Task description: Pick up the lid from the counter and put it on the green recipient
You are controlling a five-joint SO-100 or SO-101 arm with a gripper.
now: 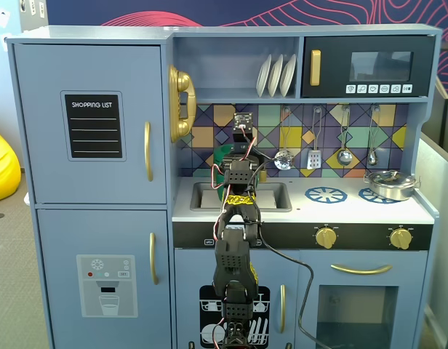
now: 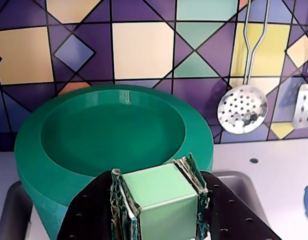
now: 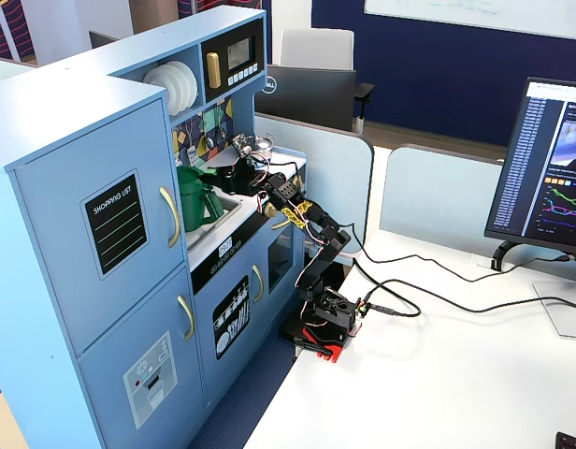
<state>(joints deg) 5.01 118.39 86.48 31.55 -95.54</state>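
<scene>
Above pot point(image 2: 114, 145) rim, by tiled backsplash point(image 2: 144, 50): end effector point(image 2: 159, 207) pinching lid point(image 2: 161, 200) by its light-green tab, held at near edge of pot's open mouth. Pot in sink point(image 1: 242, 196).

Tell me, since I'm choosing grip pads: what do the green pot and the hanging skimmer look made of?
The green recipient looks like matte moulded plastic: uniform colour, soft dull sheen, thick rounded rim. The skimmer looks like polished metal: silvery, bright reflections, punched holes, thin wire handle. It could be chromed plastic.
</scene>
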